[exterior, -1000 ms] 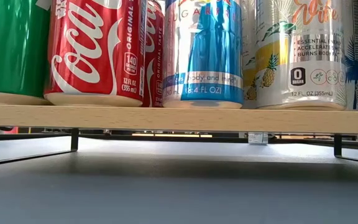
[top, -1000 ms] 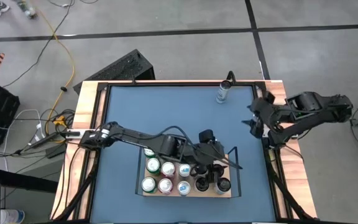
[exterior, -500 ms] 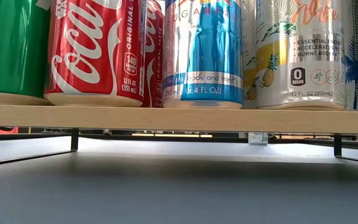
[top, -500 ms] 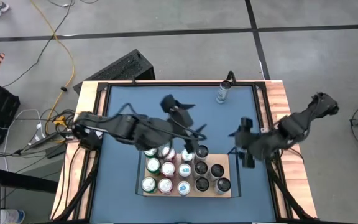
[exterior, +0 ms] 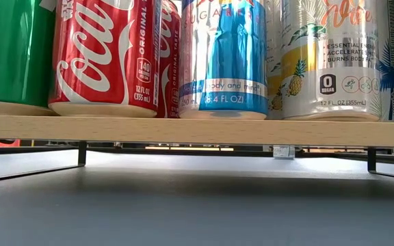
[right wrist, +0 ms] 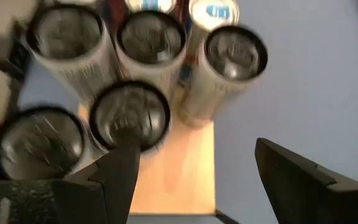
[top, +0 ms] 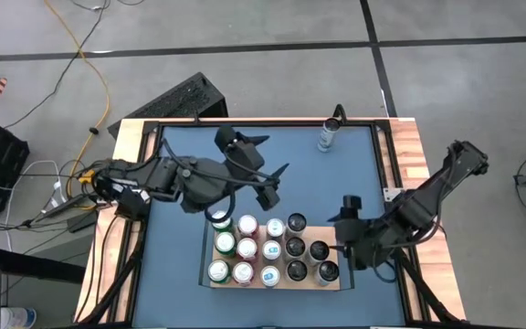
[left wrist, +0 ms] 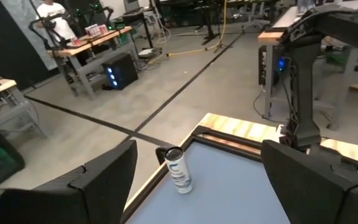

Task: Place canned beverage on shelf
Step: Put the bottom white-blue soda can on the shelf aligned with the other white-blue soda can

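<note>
Cans [top: 268, 249] fill most of shelf [top: 334, 284]; left gripper [top: 261, 171], spread and empty, has lifted toward the twelve-o'clock slim can [top: 328, 134]; right gripper [top: 352, 245], spread, has descended over the shelf.

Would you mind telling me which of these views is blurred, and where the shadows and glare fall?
Right wrist view: the cans are smeared by motion blur. Low view: sharp labels, with deep shadow under the shelf and bright highlights on the silver can. High view: even light, soft shadows. Left wrist view: the lone can is fairly crisp.
</note>
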